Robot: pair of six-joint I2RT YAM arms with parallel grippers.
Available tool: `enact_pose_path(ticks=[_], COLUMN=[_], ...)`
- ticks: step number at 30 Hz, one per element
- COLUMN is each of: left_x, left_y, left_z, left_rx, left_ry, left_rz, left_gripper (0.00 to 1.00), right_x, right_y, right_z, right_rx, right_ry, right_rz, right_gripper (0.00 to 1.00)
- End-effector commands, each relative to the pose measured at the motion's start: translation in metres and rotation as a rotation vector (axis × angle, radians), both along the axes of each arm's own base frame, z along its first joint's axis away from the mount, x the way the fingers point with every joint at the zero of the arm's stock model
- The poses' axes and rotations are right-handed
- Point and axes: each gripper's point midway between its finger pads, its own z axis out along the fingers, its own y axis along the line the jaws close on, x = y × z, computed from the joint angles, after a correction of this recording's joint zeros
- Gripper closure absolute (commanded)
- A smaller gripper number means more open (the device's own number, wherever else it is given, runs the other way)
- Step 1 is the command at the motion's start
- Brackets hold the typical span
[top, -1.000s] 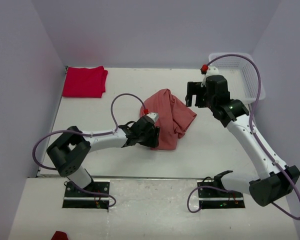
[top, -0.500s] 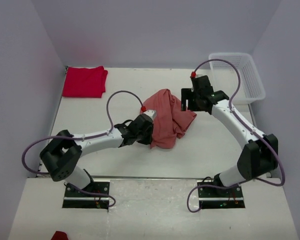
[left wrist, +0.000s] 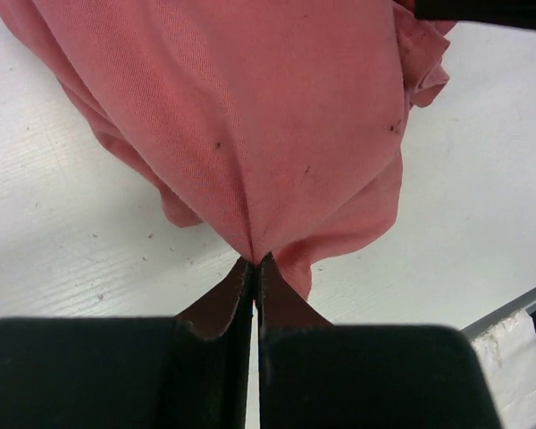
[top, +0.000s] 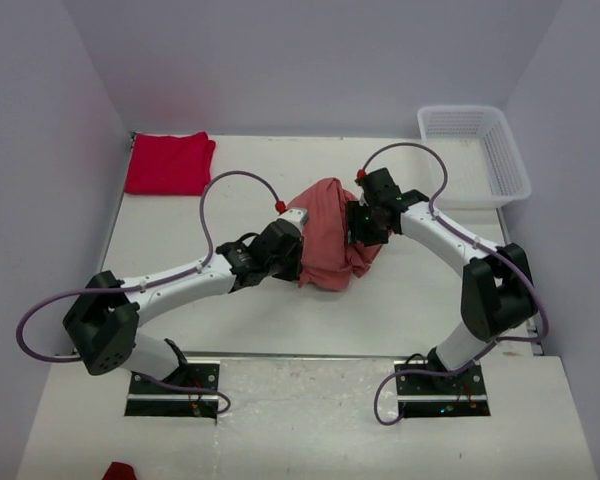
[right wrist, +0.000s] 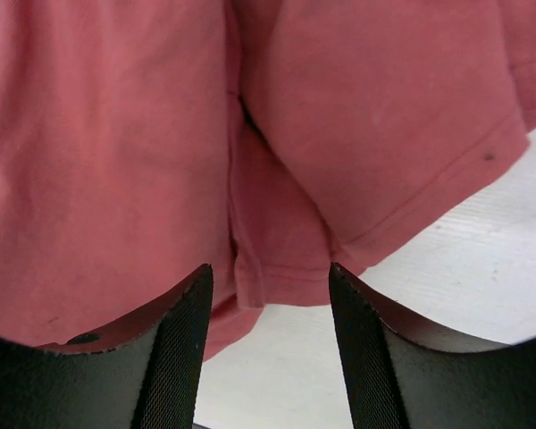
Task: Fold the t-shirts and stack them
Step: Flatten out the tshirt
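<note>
Mid-table: salmon-pink t-shirt [top: 330, 235] bunched in a crumpled heap.
Its left side is pinched by the left gripper [left wrist: 255, 264], jaws pressed together on cloth; the right gripper [right wrist: 268, 281] is held with jaws spread astride a hem fold. At the far left corner the red t-shirt [top: 168, 163] is laid folded flat. One white mesh basket [top: 513, 160] is set at the far right corner. Two shirts counted.

No readable text, no labels, numbers or signs
</note>
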Motion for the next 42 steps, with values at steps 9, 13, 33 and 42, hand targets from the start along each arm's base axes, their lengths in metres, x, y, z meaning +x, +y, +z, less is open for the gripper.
enact_pose_path(ticks=[9,13,33,42], left_x=[0.009,0.008,0.006,0.025], left_y=[-0.006,-0.004,0.013,0.055], left_z=[0.009,0.012,0.016,0.084], left_rx=[-0.006,0.001,0.003,0.105], left_ry=[-0.029,-0.036,-0.042,-0.194], left_rz=[-0.005,-0.003,0.021,0.146], left_gripper=[1.0,1.0,1.0,1.0], right_x=[-0.011,-0.008,-0.015,0.02], right_y=[0.022,0.02,0.019,-0.017], right_z=[-0.001,-0.007,-0.032,0.056], right_rx=[0.054,0.036,0.032,-0.122], right_ry=[-0.018,-0.019,0.016,-0.188], right_rz=[0.034,0.018,-0.012,-0.133], right_gripper=[0.51,0.51,1.0,1.0])
